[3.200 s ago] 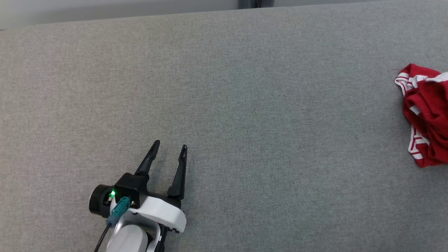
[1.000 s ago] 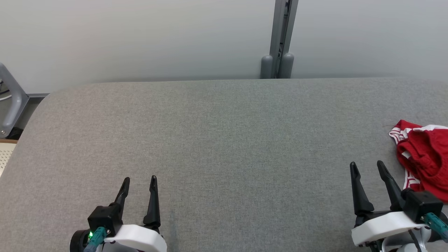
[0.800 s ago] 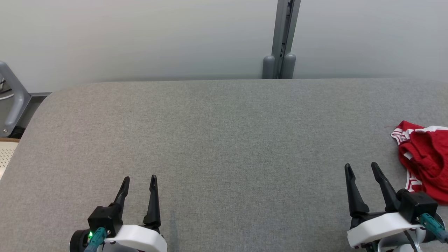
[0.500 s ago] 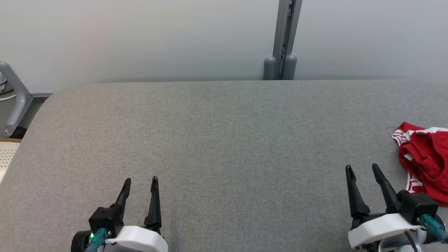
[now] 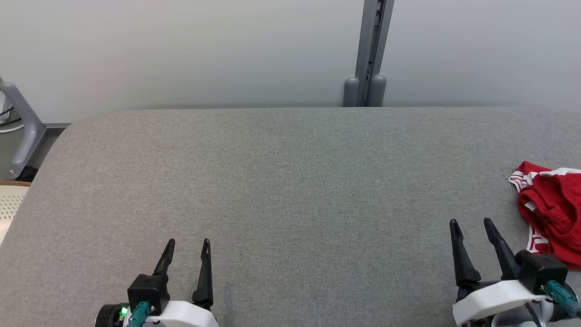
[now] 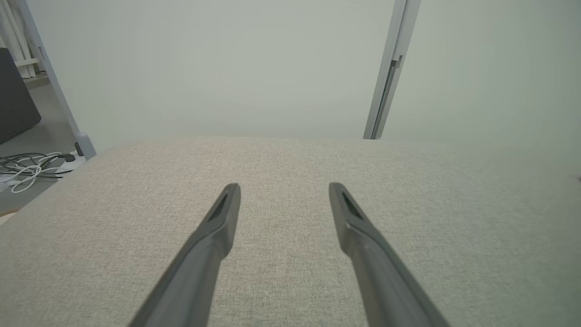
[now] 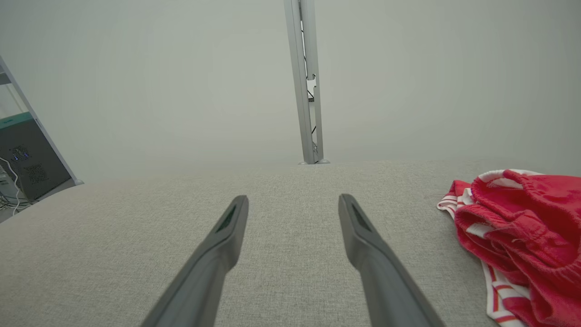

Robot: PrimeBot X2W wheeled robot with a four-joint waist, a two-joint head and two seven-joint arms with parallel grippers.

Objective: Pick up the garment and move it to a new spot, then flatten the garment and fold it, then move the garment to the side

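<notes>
The garment (image 5: 551, 209) is a crumpled red piece with white stripes, lying on the grey padded table (image 5: 290, 181) at the far right edge of the head view. In the right wrist view the garment (image 7: 522, 236) sits to the right of the fingers. My right gripper (image 5: 470, 222) hovers open just left of it, apart from the cloth, with nothing between its fingers (image 7: 363, 227). My left gripper (image 5: 188, 243) is open at the table's near left, and its fingers (image 6: 218, 218) hold nothing.
A pale wall runs behind the table, with a grey post (image 5: 370, 50) standing at its middle. A grey rail (image 5: 22, 127) and the floor lie past the table's rounded left corner. Cables (image 6: 27, 165) lie on the floor at the left.
The head camera tilted up from the table to take in the wall and both grippers. In the last second the picture shifted slightly; both grippers stay open and the garment lies still.
</notes>
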